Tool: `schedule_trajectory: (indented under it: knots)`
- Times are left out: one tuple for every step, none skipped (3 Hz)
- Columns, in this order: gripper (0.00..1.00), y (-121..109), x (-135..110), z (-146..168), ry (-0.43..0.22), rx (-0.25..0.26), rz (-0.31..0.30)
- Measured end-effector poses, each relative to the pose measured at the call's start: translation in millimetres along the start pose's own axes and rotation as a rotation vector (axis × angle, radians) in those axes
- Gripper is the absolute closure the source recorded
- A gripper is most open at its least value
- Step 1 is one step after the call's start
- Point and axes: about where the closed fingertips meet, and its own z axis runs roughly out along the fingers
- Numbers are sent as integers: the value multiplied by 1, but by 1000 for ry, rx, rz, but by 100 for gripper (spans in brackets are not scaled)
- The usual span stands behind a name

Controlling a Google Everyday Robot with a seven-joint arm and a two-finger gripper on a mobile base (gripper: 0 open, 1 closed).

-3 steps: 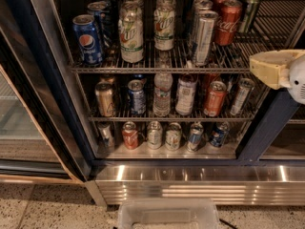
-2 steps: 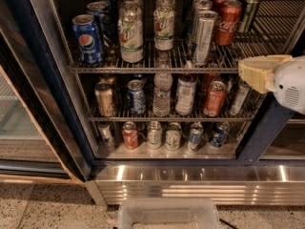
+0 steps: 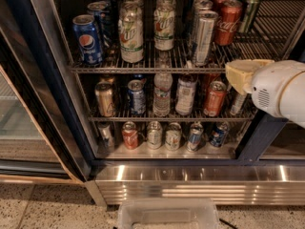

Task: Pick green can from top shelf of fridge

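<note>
The green can [image 3: 249, 11] is slim and dark green with a silver top. It stands at the far right of the top shelf [image 3: 143, 65], just right of a red Coca-Cola can [image 3: 228, 16], inside the fridge [image 3: 43, 56]. My gripper [image 3: 244, 73], cream-coloured on a white arm [image 3: 282, 91], hangs in front of the fridge's right side at the level of the top shelf's front edge. It is below the green can and apart from it, and holds nothing that shows.
On the top shelf stand Pepsi cans [image 3: 88, 39], pale cans with a green-and-red logo [image 3: 131, 37] and a tall silver can [image 3: 204, 32]. Lower racks hold cans and a water bottle [image 3: 162, 93]. The glass door [image 3: 19, 123] stands open at left. A clear bin [image 3: 167, 213] sits on the floor.
The arm and gripper have moved left, further into view across the fridge's right side. The cans have not moved.
</note>
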Motion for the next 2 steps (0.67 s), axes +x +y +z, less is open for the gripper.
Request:
schedule_trajectory:
  knots:
    - [100, 12, 2, 11, -3, 63, 45]
    - [100, 12, 2, 11, -3, 63, 46]
